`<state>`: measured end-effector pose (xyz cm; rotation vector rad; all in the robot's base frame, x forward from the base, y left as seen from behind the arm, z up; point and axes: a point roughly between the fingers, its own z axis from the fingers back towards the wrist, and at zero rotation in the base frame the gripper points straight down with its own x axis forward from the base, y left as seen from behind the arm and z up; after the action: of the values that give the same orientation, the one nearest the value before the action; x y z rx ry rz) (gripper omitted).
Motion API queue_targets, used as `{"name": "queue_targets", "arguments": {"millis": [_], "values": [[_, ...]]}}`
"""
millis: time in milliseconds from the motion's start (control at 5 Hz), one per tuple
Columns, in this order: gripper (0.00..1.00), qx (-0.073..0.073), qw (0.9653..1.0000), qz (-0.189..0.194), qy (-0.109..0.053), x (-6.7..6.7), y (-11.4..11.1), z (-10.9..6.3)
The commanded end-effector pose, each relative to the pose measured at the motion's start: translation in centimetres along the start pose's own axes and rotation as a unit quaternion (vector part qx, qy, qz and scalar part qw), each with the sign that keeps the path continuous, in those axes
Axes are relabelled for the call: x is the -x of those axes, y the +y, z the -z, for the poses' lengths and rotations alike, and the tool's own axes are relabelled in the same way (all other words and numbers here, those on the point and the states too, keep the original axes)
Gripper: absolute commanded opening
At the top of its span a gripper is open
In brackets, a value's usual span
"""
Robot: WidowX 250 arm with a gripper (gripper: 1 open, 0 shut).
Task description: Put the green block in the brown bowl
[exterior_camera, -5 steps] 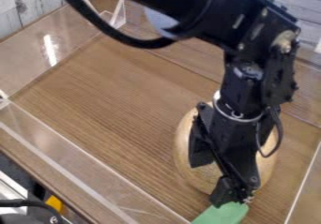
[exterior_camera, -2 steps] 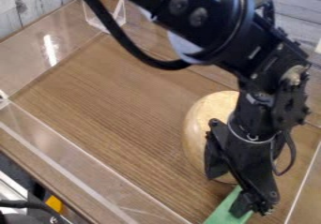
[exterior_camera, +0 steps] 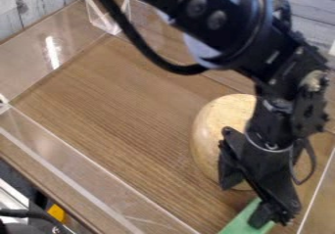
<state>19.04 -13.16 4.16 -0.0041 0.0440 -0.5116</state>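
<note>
Wood-grained board (exterior_camera: 112, 111) under everything, running diagonally across our view, with clear low walls (exterior_camera: 78, 164) along its near and left sides. Grey, vertically lined panelling (exterior_camera: 37, 5) at the upper left corner. Black cable and a bit of yellow (exterior_camera: 57, 211) at lower left, outside the clear wall.

On the right half we see the brown bowl (exterior_camera: 214, 135), pale tan and rounded, partly covered by the dark arm (exterior_camera: 249, 42), which reaches in from the top. The gripper (exterior_camera: 260, 194) is black, angled downward, its fingers low at the right. We note it as open, jaws spread wide.

Green block (exterior_camera: 246, 221) at the bottom edge of our view, outside the bowl and on its near side. The fingertips are right at the block and overlap it in view; whether they touch it, we cannot tell.
</note>
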Motion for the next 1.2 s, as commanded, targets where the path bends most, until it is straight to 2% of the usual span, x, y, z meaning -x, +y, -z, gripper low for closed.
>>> {"name": "queue_targets", "arguments": {"millis": [0,200,600,1000], "values": [[1.00,0.001,1.0000,-0.003,-0.008,-1.0,-1.1,-0.5],[0.00,0.003,0.9998,-0.019,-0.007,-0.9,-1.3,-0.1],[0.00,0.005,1.0000,-0.001,-0.003,-0.8,-1.8,-2.0],[0.00,0.006,0.9998,-0.021,0.001,-0.1,-0.9,-2.5]]}}
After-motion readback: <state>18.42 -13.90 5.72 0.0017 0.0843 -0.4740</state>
